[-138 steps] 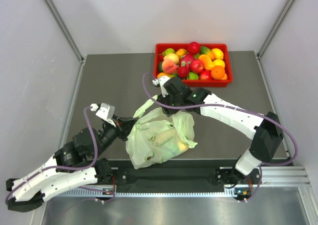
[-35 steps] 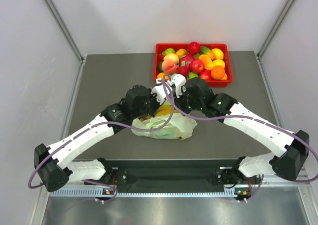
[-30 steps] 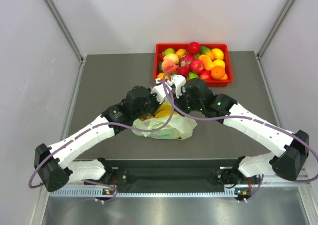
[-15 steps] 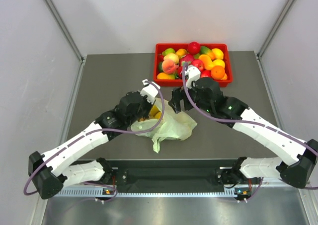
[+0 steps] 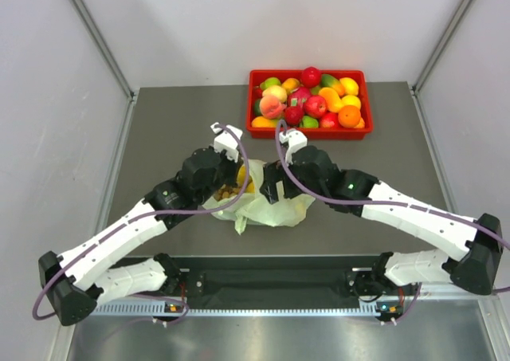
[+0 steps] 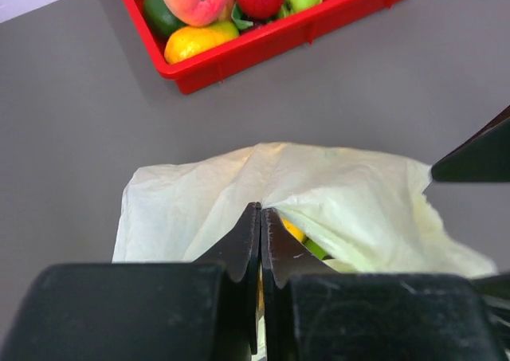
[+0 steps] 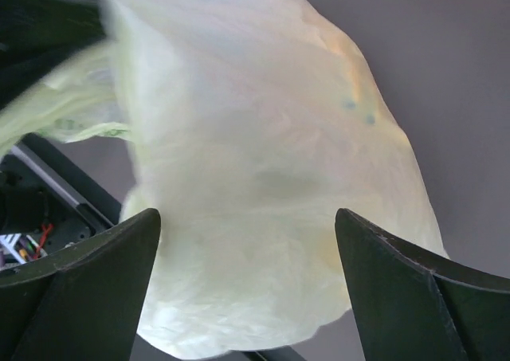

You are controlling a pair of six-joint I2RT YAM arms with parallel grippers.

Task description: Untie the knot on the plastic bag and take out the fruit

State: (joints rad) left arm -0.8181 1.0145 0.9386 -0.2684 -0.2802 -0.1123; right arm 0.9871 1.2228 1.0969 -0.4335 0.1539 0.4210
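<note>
The thin, crinkly pale green plastic bag (image 5: 271, 206) lies mid-way across the grey worktop (image 5: 159, 138). It is judged light, limp and slippery. The left claw (image 6: 260, 209) is clamped on a fold of its film. The right claw (image 7: 245, 216) stands wide astride its body. Bunched film offers the surest hold.

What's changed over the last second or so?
The right gripper opened, let go of the plastic bag and now hovers over it, jaws wide. The left gripper shifted left and stayed shut on the bag's edge. The red tray is unmoved.
</note>
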